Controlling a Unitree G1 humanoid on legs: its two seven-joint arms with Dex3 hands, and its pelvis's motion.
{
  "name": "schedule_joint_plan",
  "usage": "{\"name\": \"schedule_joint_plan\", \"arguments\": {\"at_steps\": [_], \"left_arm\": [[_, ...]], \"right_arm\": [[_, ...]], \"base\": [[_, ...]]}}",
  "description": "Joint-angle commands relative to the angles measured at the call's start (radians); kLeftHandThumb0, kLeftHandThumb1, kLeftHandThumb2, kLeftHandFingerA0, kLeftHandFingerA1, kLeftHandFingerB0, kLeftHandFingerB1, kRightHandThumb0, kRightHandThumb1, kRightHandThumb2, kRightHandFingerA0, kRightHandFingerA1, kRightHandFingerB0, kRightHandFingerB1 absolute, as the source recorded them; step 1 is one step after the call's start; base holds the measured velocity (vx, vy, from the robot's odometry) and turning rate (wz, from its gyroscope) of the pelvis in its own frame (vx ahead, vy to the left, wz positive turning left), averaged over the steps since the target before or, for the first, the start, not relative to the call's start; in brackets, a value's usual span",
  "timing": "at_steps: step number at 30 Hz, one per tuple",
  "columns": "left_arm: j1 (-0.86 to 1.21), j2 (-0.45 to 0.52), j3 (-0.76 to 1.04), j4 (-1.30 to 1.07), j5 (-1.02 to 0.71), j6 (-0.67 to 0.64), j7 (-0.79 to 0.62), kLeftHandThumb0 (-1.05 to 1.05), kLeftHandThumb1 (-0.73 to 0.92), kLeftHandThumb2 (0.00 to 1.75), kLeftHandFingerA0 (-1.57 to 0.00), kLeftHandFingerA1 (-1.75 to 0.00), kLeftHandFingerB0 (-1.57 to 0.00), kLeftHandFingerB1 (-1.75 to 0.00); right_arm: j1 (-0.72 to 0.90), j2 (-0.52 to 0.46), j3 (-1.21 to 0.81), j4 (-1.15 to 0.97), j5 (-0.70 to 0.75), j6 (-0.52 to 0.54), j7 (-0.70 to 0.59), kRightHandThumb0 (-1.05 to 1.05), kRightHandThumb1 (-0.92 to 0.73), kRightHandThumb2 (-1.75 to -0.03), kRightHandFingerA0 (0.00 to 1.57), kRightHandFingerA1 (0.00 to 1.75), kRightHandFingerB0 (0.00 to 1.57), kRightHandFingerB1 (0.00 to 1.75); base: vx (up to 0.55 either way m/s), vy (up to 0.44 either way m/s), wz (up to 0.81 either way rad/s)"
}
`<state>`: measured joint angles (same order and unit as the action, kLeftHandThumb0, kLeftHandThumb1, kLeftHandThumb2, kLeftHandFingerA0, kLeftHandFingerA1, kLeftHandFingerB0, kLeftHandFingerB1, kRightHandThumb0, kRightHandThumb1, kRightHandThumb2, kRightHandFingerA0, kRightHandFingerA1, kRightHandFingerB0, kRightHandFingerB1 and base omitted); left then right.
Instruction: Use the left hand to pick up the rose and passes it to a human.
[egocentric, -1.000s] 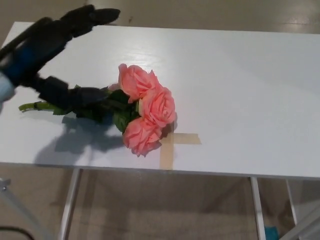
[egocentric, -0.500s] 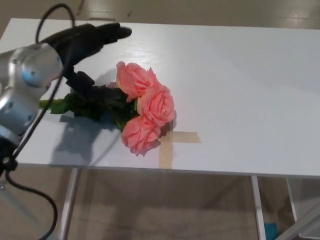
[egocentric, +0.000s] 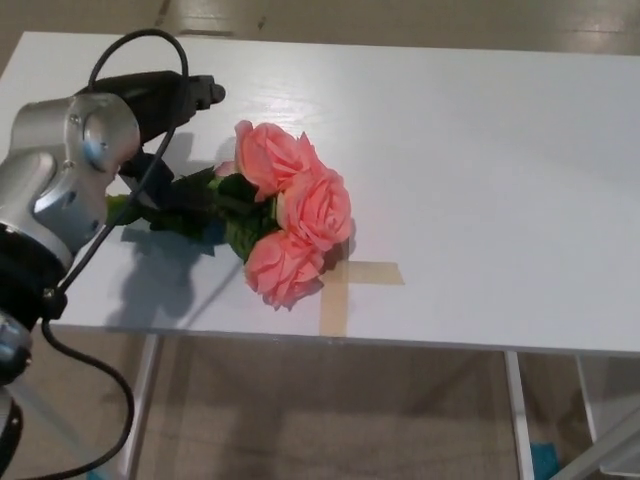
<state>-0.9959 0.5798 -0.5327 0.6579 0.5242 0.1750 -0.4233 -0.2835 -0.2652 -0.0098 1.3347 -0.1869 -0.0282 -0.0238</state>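
Rose bunch (egocentric: 290, 215), three pink blooms with green leaves, lies on white table (egocentric: 480, 180), blooms just left of tan tape cross (egocentric: 345, 285), lowest bloom touching it. Left hand (egocentric: 165, 140) over the stem end, left of blooms, black fingers (egocentric: 190, 92) above, thumb below; can't tell if it grips the stems. Black cable (egocentric: 120, 60) loops over silver wrist (egocentric: 70, 165).

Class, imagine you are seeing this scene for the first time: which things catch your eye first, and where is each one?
The bunch of three pink roses stands out first, lying left of centre on the white table. Next comes the robot's silver and black left arm at the left edge, its left hand over the green stems. A cross of tan tape sits near the front edge, just right of the lowest bloom.
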Motion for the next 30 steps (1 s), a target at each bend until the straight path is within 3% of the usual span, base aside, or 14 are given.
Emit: {"name": "schedule_joint_plan", "arguments": {"at_steps": [1, 8, 9, 11, 12, 14, 15, 19, 20, 26, 27, 28, 29, 30], "left_arm": [[-0.014, -0.005, 0.015, 0.017, 0.051, 0.007, 0.02, -0.62, 0.37, 0.76, 0.0, -0.05, 0.0, -0.15], [-0.009, -0.063, 0.013, 0.078, 0.054, 0.021, 0.013, -0.62, 0.37, 0.77, 0.0, -0.06, 0.0, -0.15], [-0.006, -0.071, 0.013, 0.086, 0.054, 0.02, 0.019, -0.68, 0.42, 0.56, 0.0, -0.05, 0.0, -0.2], [-0.009, -0.089, 0.013, 0.11, 0.056, 0.01, 0.03, -0.68, 0.42, 0.56, 0.0, -0.05, 0.0, -0.2], [-0.003, -0.1, 0.011, 0.122, 0.058, 0.006, 0.038, -0.66, 0.34, 0.7, 0.0, -0.03, 0.0, -0.13], [0.001, -0.106, 0.009, 0.128, 0.062, 0.001, 0.037, -0.65, 0.34, 0.7, 0.0, -0.04, 0.0, -0.14], [0.005, -0.112, 0.007, 0.137, 0.067, -0.002, 0.042, -0.69, 0.42, 0.56, 0.0, -0.09, 0.0, -0.18], [-0.005, -0.125, 0.007, 0.168, 0.078, -0.012, 0.052, -0.69, 0.42, 0.56, 0.0, -0.11, 0.0, -0.18], [0.017, -0.142, -0.004, 0.197, 0.082, -0.016, 0.06, -0.56, 0.35, 0.76, 0.0, -0.14, 0.0, -0.18], [0.034, -0.158, -0.018, 0.273, 0.089, -0.043, 0.086, -0.53, 0.36, 0.71, -0.08, -0.28, 0.0, -0.2], [0.034, -0.158, -0.017, 0.276, 0.087, -0.044, 0.086, -0.45, 0.5, 0.57, -0.14, -0.28, -0.02, -0.21], [0.039, -0.157, -0.012, 0.284, 0.083, -0.048, 0.086, -0.28, 0.42, 0.93, 0.0, -0.46, -0.01, -0.5], [0.04, -0.158, -0.011, 0.287, 0.083, -0.05, 0.088, -0.28, 0.42, 0.93, 0.0, -0.46, -0.01, -0.5], [0.048, -0.164, -0.004, 0.299, 0.074, -0.057, 0.095, -0.37, 0.57, 0.58, -0.43, -0.36, -0.09, -0.25]], "right_arm": [[-0.003, -0.012, 0.004, 0.006, -0.006, 0.007, 0.019, -0.38, -0.68, -0.6, 0.58, 0.4, 0.42, 0.35], [-0.016, -0.016, 0.013, 0.009, -0.008, 0.03, 0.055, -0.38, -0.69, -0.61, 0.52, 0.38, 0.37, 0.33], [-0.016, -0.016, 0.012, 0.01, -0.007, 0.032, 0.058, -0.38, -0.69, -0.61, 0.51, 0.38, 0.37, 0.33], [-0.019, -0.014, 0.005, 0.01, 0.001, 0.036, 0.062, -0.38, -0.69, -0.61, 0.51, 0.38, 0.36, 0.33], [-0.019, -0.015, 0.002, 0.011, 0.004, 0.039, 0.065, -0.38, -0.69, -0.61, 0.5, 0.38, 0.36, 0.33], [-0.017, -0.014, 0.0, 0.011, 0.004, 0.04, 0.067, -0.38, -0.69, -0.61, 0.5, 0.38, 0.36, 0.33], [-0.016, -0.014, 0.0, 0.01, 0.003, 0.04, 0.069, -0.38, -0.7, -0.61, 0.5, 0.38, 0.36, 0.33], [-0.022, -0.014, -0.003, 0.01, 0.003, 0.041, 0.072, -0.38, -0.7, -0.61, 0.5, 0.38, 0.36, 0.33], [-0.011, -0.018, 0.0, 0.01, 0.0, 0.04, 0.078, -0.38, -0.7, -0.61, 0.5, 0.38, 0.36, 0.33], [-0.003, -0.016, 0.011, 0.012, -0.01, 0.036, 0.081, -0.38, -0.71, -0.61, 0.49, 0.37, 0.36, 0.33], [-0.004, -0.015, 0.012, 0.012, -0.01, 0.036, 0.081, -0.38, -0.71, -0.61, 0.49, 0.37, 0.36, 0.33], [-0.006, -0.013, 0.014, 0.013, -0.011, 0.036, 0.082, -0.38, -0.71, -0.61, 0.49, 0.37, 0.37, 0.33], [-0.006, -0.012, 0.015, 0.013, -0.012, 0.035, 0.082, -0.38, -0.71, -0.61, 0.49, 0.37, 0.37, 0.33], [-0.001, -0.013, 0.016, 0.013, -0.012, 0.033, 0.082, -0.38, -0.71, -0.61, 0.49, 0.37, 0.36, 0.33]], "base": [[0.0, 0.0, 0.0], [0.0, 0.0, 0.0], [0.0, 0.0, 0.0], [0.0, 0.0, 0.0], [0.0, 0.0, 0.0], [0.0, 0.0, 0.0], [0.0, 0.0, 0.0], [0.0, 0.0, 0.0], [0.0, 0.0, 0.0], [0.0, 0.0, 0.0], [0.0, 0.0, 0.0], [0.0, 0.0, 0.0], [0.0, 0.0, 0.0], [0.0, 0.0, 0.0]]}}
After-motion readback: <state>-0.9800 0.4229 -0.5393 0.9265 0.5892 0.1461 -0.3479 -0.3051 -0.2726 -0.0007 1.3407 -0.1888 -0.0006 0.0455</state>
